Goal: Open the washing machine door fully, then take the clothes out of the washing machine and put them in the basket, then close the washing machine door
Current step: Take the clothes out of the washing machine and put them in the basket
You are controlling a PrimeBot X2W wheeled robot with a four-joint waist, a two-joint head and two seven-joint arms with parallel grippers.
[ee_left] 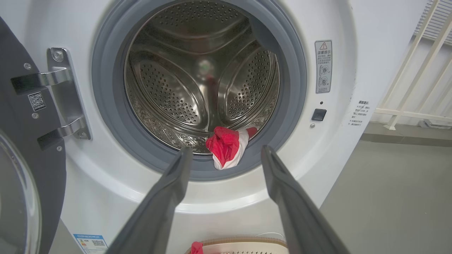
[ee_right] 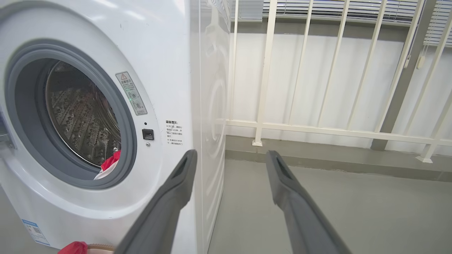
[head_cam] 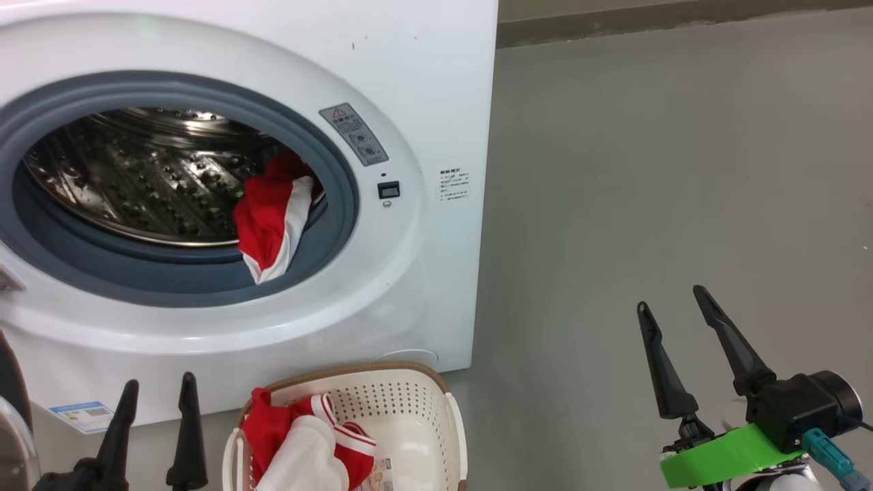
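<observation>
The white washing machine (head_cam: 423, 82) stands with its drum mouth uncovered. Its door (ee_left: 21, 183) is swung wide at the left, hinges showing. One of the clothes, red and white (head_cam: 273, 215), hangs over the grey ring at the drum's lower right, seen too in the left wrist view as clothes (ee_left: 227, 146). More red and white clothes (head_cam: 300, 443) lie in the left half of the cream basket (head_cam: 423, 402) on the floor below. My left gripper (head_cam: 158, 389) is open beside the basket, aimed at the drum. My right gripper (head_cam: 675, 307) is open over bare floor, empty.
Grey floor (head_cam: 648, 170) spreads right of the machine. A white railing (ee_right: 317, 128) and wall run behind that side. The open door occupies the space at the far left.
</observation>
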